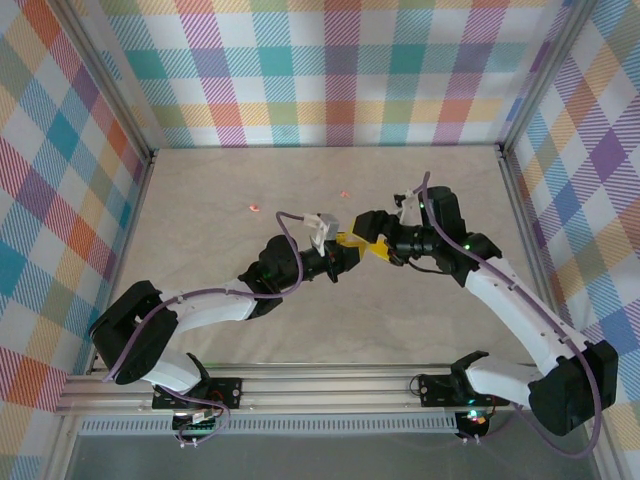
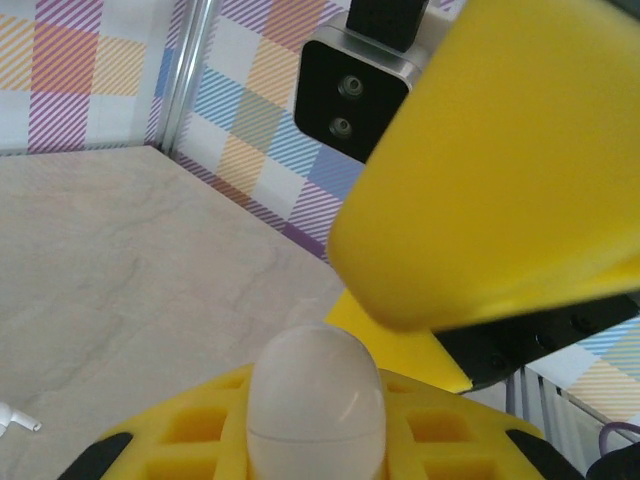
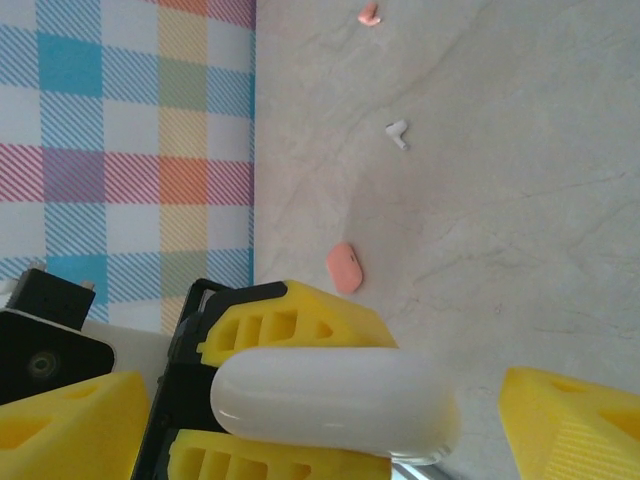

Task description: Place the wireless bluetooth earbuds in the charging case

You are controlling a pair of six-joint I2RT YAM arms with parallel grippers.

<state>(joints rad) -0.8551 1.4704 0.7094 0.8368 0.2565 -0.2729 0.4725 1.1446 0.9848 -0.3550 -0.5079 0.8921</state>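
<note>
Top view first: my two arms meet over the middle of the desk, left gripper and right gripper nose to nose, yellow fingers almost touching. Beyond them, well apart, two pink specks lie on the desk, one out past my left gripper and the other just beyond both grippers. They are too small here to say more.

Now the left wrist: there's the white case, a smooth egg shape pinched between my left gripper's yellow fingers, narrow and tight on it. One big yellow finger of my right gripper hangs just above and beyond the case. Down to the left of my left gripper a white earbud lies on the desk.

Over to the right wrist: the white case sits crosswise in front of me, clamped by the left gripper's fingers. My right gripper stands wide, one finger to each side, with a gap on the right side. Ahead lie a rounded pink piece, earbud or case I can't tell, then the white earbud, then a pink earbud farthest out.
</note>
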